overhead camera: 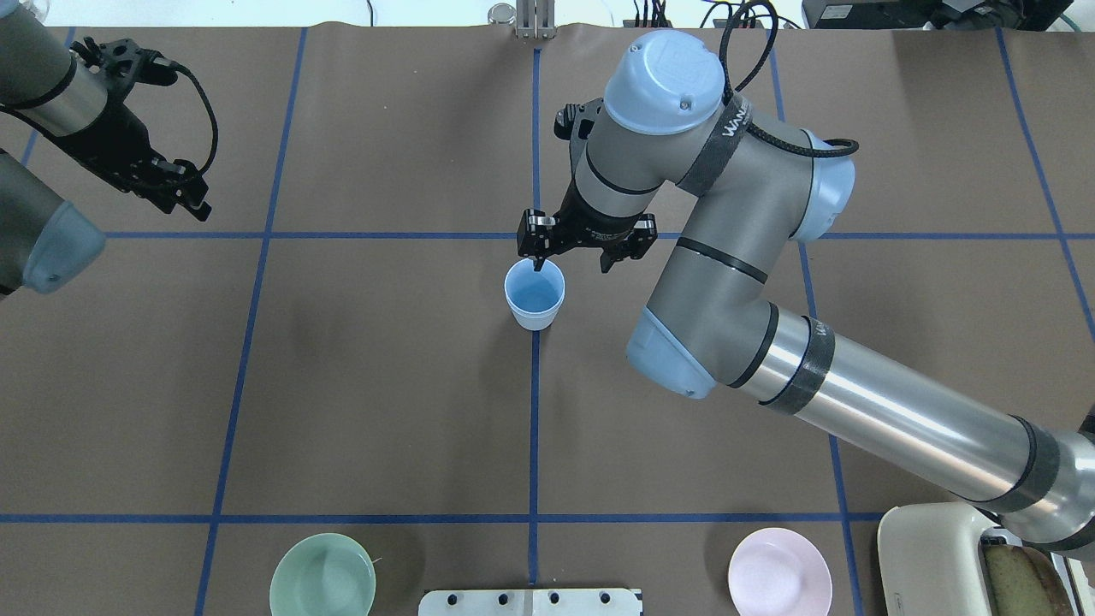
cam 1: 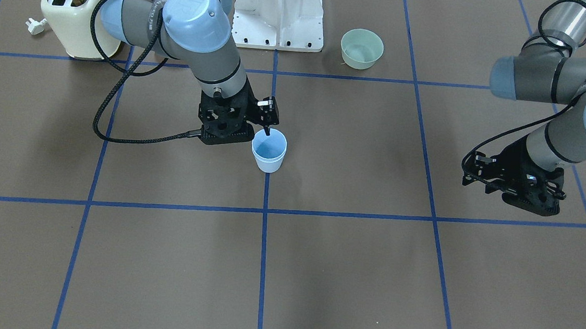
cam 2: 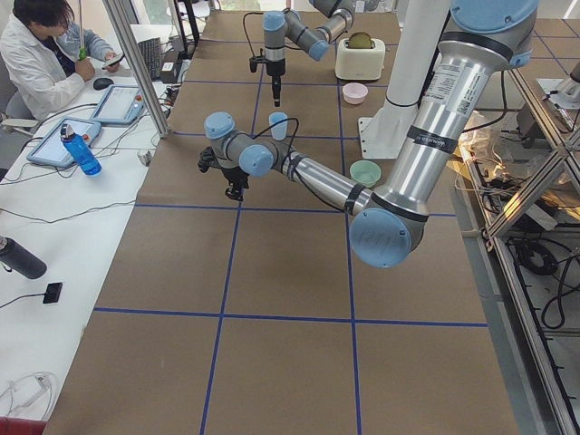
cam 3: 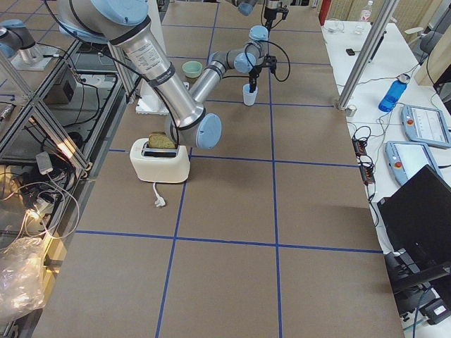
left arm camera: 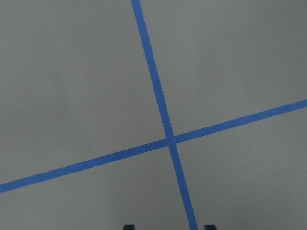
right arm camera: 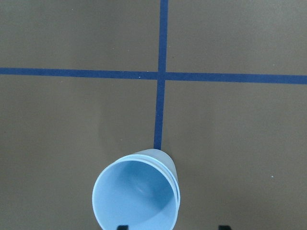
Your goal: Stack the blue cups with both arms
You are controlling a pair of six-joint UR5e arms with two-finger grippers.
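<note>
The two pale blue cups [cam 1: 269, 151] stand nested as one stack, upright on a blue tape line at the table's middle; they also show in the overhead view [overhead camera: 535, 293]. The right wrist view shows two rims, one inside the other [right arm camera: 136, 199]. My right gripper [overhead camera: 575, 259] is open just above the stack, with one fingertip [cam 1: 267, 129] dipping at the rim and the other off to the side. It holds nothing. My left gripper [overhead camera: 184, 192] is open and empty, far off over bare table [cam 1: 469, 170]; its view shows only tape lines.
A mint-green bowl [overhead camera: 322, 575] and a pink bowl [overhead camera: 779, 571] sit near the robot's base, either side of the white pedestal [cam 1: 278, 14]. A cream toaster [cam 1: 74, 24] with its plug stands under my right arm. A person sits beside the table [cam 2: 41, 54].
</note>
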